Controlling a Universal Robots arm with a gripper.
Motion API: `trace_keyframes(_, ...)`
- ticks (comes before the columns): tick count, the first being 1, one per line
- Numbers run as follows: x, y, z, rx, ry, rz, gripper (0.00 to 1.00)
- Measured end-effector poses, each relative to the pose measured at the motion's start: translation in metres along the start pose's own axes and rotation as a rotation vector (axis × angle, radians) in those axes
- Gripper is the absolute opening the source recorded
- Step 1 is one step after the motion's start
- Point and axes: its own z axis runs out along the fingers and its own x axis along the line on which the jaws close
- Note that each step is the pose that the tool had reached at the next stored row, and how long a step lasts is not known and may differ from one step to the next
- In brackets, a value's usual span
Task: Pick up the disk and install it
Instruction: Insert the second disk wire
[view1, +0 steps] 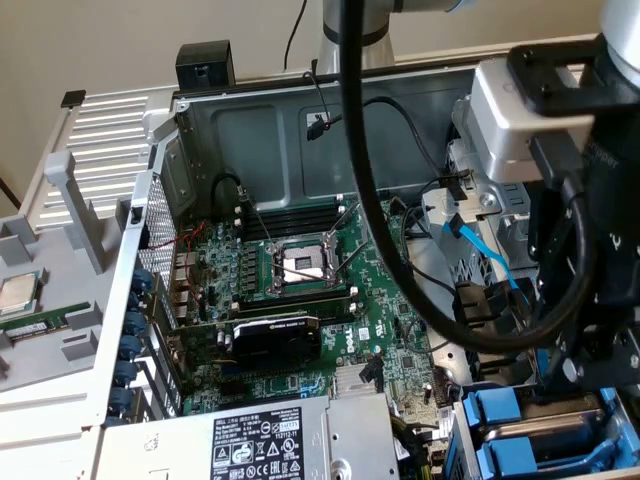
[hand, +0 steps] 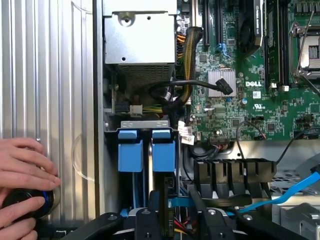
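Computer repair workshop or lab: opened computer case (view1: 250, 120), bare motherboard (view1: 300, 290), power supply (hand: 139, 37), loose chip (view1: 18, 292) on the side.

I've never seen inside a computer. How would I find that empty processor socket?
Start at the large green circuit board filling the open grey metal computer case. Near its middle, above the black graphics card, sits the square silver processor socket. Unlike the neighbouring black memory slots, it is framed by shiny metal with thin levers sticking out.

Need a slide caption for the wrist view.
Black gripper above two blue plastic drive carriers seated in the open computer case, a hand nearby.
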Motion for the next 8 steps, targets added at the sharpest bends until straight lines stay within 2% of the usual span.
trace_keyframes(3, -0.0016, 0.0000, -0.0064, 0.0017, 0.0005, 0.000, 0.37)
trace_keyframes(8, -0.0042, -0.0004, -0.0083, 0.0022, 0.0038, 0.000, 0.37)
